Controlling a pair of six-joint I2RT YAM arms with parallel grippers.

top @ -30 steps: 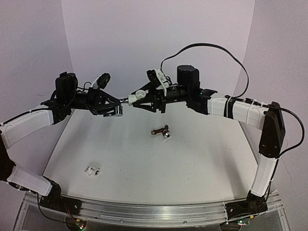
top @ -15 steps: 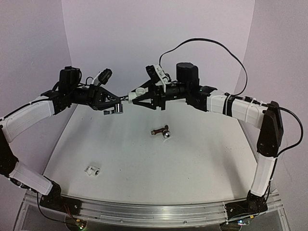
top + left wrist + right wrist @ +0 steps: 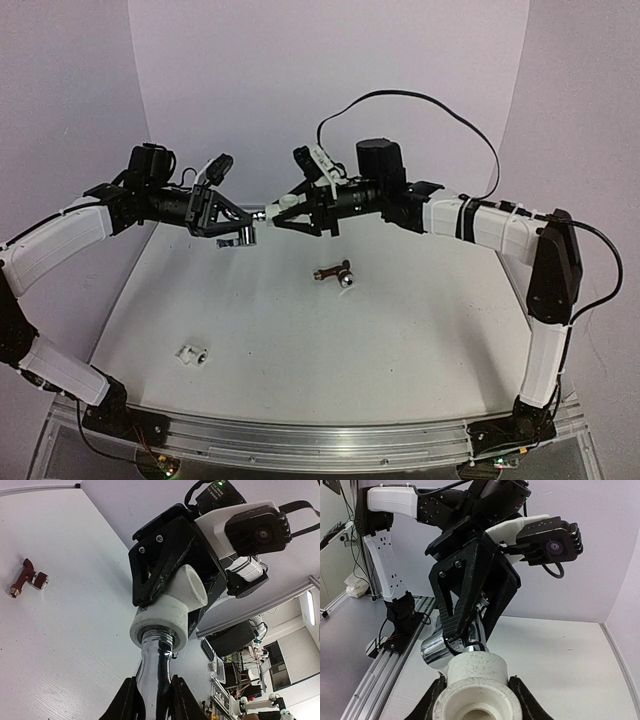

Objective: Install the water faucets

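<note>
**Left claw** (image 3: 246, 224): raised above the far half of the tabletop (image 3: 420, 330), left of centre, pointing right. Its jaws are closed almost fully, clamped on the chrome faucet (image 3: 150, 672). In the left wrist view the two fingers sit tight against either side of the shiny body.

**Right claw** (image 3: 284, 214): raised at the same height, just right of the left claw and pointing left toward it. Its jaws are partly closed and grip the white pipe fitting (image 3: 477, 682) on both sides. In the right wrist view the fitting fills the gap between the fingers.

**Chrome faucet:** held in the air between the two claws, clear of the tabletop. One end is entered in the round collar of the white pipe fitting, and the two pieces are in contact and in line. How deep the end sits inside the collar cannot be determined.

**Brown faucet** (image 3: 334, 273): lies on its side near the centre of the tabletop, nearer than the joined pieces and slightly to the right. Its silvery knob is at the near-right end. It is well apart from both claws and is not held.

**Second white fitting** (image 3: 192, 353): rests on the near left of the tabletop, well apart from everything else.
</note>
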